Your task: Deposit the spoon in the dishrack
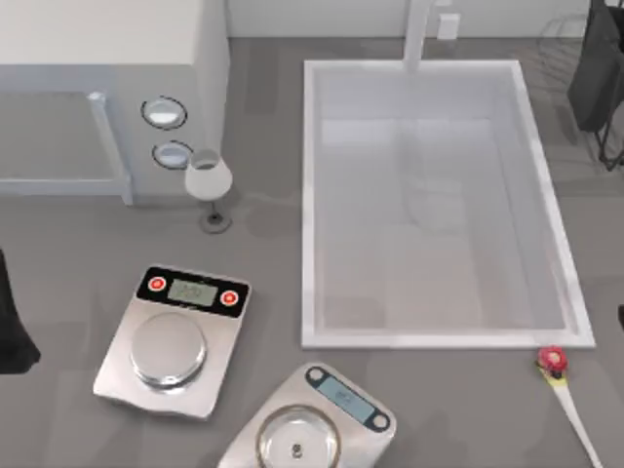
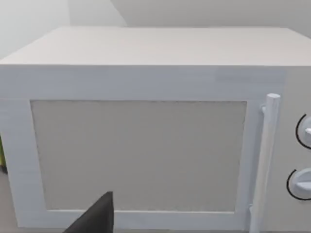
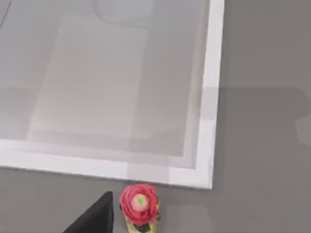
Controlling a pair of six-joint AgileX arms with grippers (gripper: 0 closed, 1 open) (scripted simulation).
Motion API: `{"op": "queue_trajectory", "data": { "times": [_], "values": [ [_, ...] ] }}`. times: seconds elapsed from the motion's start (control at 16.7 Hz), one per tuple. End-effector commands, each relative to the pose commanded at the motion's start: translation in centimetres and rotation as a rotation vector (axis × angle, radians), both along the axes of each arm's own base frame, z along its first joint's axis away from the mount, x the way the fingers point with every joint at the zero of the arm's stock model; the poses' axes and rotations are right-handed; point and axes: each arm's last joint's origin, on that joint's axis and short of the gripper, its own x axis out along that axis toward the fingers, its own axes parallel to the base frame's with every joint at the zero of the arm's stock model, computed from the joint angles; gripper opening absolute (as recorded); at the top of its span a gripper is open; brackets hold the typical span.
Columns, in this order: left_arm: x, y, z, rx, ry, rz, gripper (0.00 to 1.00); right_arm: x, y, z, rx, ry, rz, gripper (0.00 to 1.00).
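Meanwhile the spoon point(image 1: 568, 398) lies beside the sink point(image 1: 446, 340) (either gripper's state: cannot tell).

The spoon point(image 1: 568, 394) runs off the top view's bottom edge near the right corner, so its white handle's end is cut off; in the right wrist view its red head point(image 3: 139, 202) shows and the picture's edge cuts off the rest. The dishrack point(image 1: 592, 68) is cropped by the top and right edges of the top view, its wires too thin to trace. The lower scale point(image 1: 314, 425) is cut by the bottom edge. The microwave point(image 1: 107, 88) runs past the top-left corner. The sink point(image 3: 208, 111) extends beyond the right wrist view. A dark finger point(image 2: 95, 217) pokes in at the left wrist view's edge, another point(image 3: 95, 216) in the right wrist view; the rest of each gripper is cut off.
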Motion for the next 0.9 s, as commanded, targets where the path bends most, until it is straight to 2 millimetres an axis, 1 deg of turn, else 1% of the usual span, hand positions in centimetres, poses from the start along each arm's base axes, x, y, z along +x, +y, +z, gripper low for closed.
{"op": "queue_trajectory", "data": {
  "times": [0.24,0.48,0.66,0.9],
  "values": [
    [0.0,0.0,0.0,0.0,0.0,0.0,1.0,3.1,2.6,0.0,-0.062,0.4,0.052,1.0],
    [0.0,0.0,0.0,0.0,0.0,0.0,1.0,5.4,5.1,-0.2,-0.146,0.666,0.08,1.0],
    [0.0,0.0,0.0,0.0,0.0,0.0,1.0,6.5,6.4,-0.5,-0.196,0.777,0.088,1.0],
    [0.0,0.0,0.0,0.0,0.0,0.0,1.0,6.7,6.7,-0.6,-0.207,0.8,0.089,1.0]
  ]
}}
